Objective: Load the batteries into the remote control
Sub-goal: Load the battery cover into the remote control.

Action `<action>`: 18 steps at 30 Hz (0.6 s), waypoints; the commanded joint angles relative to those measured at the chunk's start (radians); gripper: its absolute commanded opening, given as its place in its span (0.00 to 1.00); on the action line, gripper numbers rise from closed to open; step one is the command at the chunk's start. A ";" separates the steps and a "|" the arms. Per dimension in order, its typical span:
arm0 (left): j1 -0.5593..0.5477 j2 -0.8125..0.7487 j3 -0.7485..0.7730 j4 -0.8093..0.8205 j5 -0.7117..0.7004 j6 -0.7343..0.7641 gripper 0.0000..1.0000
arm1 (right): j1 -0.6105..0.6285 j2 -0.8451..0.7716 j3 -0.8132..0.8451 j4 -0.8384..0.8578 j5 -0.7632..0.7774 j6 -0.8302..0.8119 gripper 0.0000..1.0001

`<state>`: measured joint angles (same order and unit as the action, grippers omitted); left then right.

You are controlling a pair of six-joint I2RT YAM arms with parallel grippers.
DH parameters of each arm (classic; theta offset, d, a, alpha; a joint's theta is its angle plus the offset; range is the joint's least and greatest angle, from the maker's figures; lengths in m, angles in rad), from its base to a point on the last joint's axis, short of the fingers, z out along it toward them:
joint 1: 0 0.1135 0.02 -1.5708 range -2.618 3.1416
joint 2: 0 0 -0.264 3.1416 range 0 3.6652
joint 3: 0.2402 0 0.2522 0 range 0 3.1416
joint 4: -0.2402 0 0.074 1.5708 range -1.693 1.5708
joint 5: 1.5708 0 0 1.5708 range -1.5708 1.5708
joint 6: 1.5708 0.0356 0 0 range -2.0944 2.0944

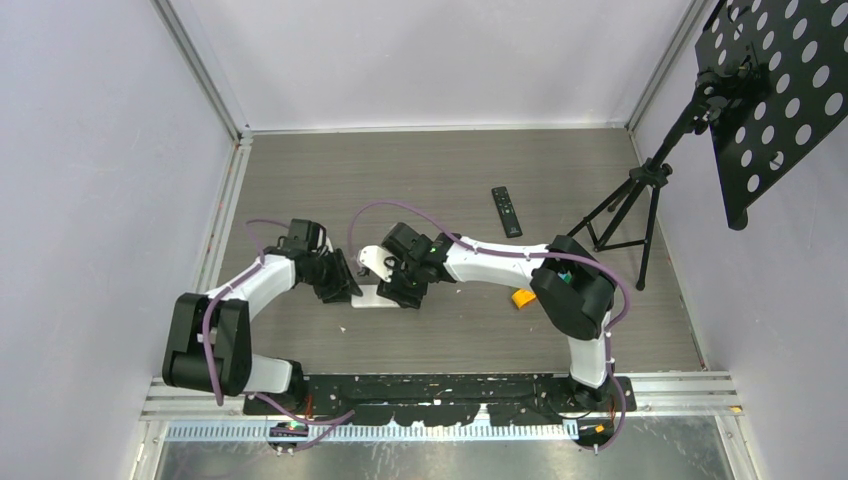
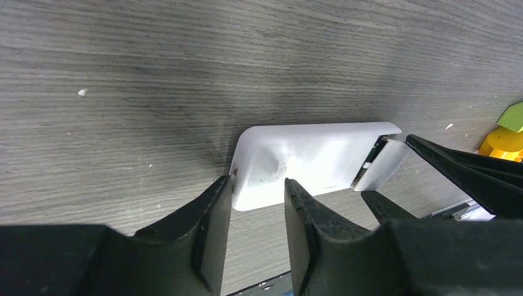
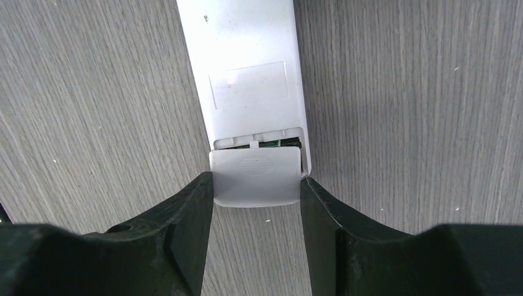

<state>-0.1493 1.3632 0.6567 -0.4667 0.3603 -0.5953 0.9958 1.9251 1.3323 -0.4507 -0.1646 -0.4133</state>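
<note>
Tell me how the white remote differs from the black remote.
The white remote lies crosswise, close to the robot; the black remote points away from it, farther out and alone. The white remote's battery cover is slid partly off, gripped between the right gripper's fingers; the black remote is untouched. Both lie flat on the table.

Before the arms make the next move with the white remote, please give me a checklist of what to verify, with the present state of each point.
1. The right end effector flanks the battery cover on both sides: ok.
2. The battery cover is fully off the white remote: not ok, only partly slid out.
3. The left end effector secures the white remote's other end: cannot tell.
4. The white remote lies flat, back up, on the table: ok.
5. The batteries are located: not ok, none visible in any view.
</note>
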 commanded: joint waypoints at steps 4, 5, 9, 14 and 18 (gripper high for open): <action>0.004 0.034 0.021 0.053 0.049 0.008 0.31 | 0.003 -0.084 0.028 0.012 -0.037 -0.022 0.34; 0.004 0.040 0.022 0.059 0.055 0.005 0.30 | 0.002 -0.084 0.027 0.013 -0.034 -0.023 0.34; 0.003 0.057 0.031 0.068 0.057 0.000 0.28 | -0.005 -0.090 0.025 0.013 -0.036 -0.027 0.34; 0.004 0.061 0.049 0.060 0.042 0.002 0.27 | -0.009 -0.095 0.017 0.012 -0.047 -0.038 0.34; 0.004 0.057 0.069 0.031 0.005 0.019 0.28 | -0.012 -0.080 0.018 -0.006 -0.047 -0.056 0.34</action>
<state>-0.1455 1.4193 0.6758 -0.4480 0.3904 -0.5930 0.9878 1.8870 1.3323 -0.4503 -0.1940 -0.4377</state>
